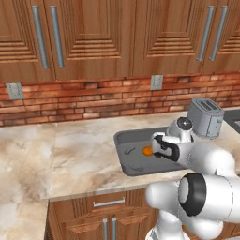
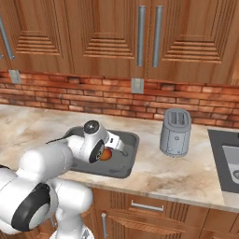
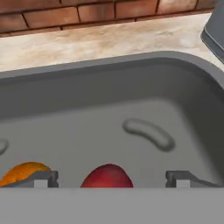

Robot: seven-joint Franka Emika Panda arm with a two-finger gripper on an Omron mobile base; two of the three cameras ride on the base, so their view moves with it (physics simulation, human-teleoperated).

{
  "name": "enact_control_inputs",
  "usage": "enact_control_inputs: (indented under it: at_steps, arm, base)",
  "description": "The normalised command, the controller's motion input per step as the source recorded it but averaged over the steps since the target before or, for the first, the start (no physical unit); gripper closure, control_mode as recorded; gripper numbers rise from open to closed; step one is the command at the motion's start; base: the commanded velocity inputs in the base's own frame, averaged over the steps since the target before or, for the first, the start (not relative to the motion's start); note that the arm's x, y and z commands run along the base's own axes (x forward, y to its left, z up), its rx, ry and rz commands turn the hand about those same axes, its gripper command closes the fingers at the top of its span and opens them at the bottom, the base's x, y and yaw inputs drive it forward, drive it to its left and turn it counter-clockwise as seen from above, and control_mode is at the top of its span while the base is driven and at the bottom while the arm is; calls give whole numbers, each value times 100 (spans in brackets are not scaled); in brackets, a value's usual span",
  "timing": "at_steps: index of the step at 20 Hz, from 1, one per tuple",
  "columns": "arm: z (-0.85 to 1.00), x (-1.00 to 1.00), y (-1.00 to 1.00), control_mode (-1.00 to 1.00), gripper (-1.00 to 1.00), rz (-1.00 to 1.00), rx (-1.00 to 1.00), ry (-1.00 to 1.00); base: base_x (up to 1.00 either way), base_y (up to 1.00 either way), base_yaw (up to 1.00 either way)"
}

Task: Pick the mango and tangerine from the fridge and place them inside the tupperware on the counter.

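A: Dark grey plastic, mostly — the tupperware [image 3: 131,83] sits on the beige tabletop [image 1: 56,154] near its front edge, with the toaster [image 2: 175,132] just beside its right end and the brick wall behind.

B: And the fruit?

A: Both lie inside it. In the hand view a reddish, egg-shaped fruit, which I take for the mango [image 3: 107,177], sits on the container floor between the two fingertips [image 3: 41,179]. The bright orange tangerine [image 3: 24,171] lies just past the left tip, toward the container's left end. From the left base view an orange fruit shows just in front of the hand, down in the container.

B: Does the gripper have hold of anything?

A: No. The gripper [image 3: 111,180] stands wide open, tips well apart, and the mango lies loose between them without touching either, as far as I can tell.

B: So which step is this?

A: The release of the second fruit, I'd judge — with both fruits in the container, the placing looks as good as done.

B: What does the next move call for?

A: A straight lift out, jaws kept wide, so the tips don't nudge either fruit or catch the container's rim. Whether the fridge needs closing I can't say from here.
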Motion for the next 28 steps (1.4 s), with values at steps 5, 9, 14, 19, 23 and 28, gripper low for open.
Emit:
enact_control_inputs:
  at_steps: [5,9,14,19,23,28]
  arm:
    - [95,-96,-41,-100,-100,0,0,-8]
    - [96,-100,-51,-100,-100,0,0,-14]
    - [79,-98,-77,-100,-100,0,0,-13]
    - [81,-91,-79,-100,-100,0,0,-16]
    - [96,-74,-74,-100,-100,0,0,-10]
    - [100,-49,-56,-100,-100,0,0,-1]
  base:
    - [0,0,0]
    - [0,0,0]
    - [0,0,0]
    - [0,0,0]
    - [0,0,0]
    - [0,0,0]
